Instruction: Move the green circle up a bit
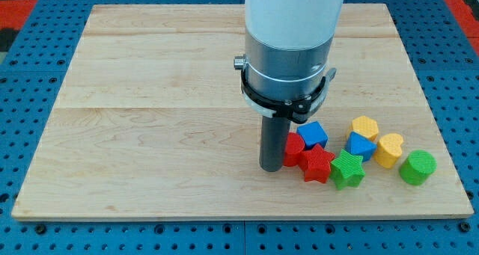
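The green circle [417, 167] is a short green cylinder near the view's bottom right, close to the board's right edge. My tip [271, 167] is at the lower end of the dark rod, well to the left of the green circle, touching or almost touching the left side of a red block [294, 148]. Between my tip and the green circle lie a red star [318, 164], a green star [347, 170] and a yellow heart [388, 150].
A blue cube [313, 133] sits above the red star. A yellow hexagon-like block [365, 127] and a blue block [361, 146] lie just left of the yellow heart. The wooden board [150, 120] rests on a blue perforated table.
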`<action>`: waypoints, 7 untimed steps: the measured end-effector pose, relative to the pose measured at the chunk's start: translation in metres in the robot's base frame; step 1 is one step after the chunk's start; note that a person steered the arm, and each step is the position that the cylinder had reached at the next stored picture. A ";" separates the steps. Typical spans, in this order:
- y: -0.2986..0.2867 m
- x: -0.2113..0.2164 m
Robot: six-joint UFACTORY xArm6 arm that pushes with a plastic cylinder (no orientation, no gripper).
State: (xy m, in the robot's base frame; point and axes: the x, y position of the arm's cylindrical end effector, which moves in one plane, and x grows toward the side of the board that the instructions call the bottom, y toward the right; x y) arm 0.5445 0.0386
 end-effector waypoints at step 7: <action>0.146 0.072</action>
State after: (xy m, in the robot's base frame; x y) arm 0.6161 0.1843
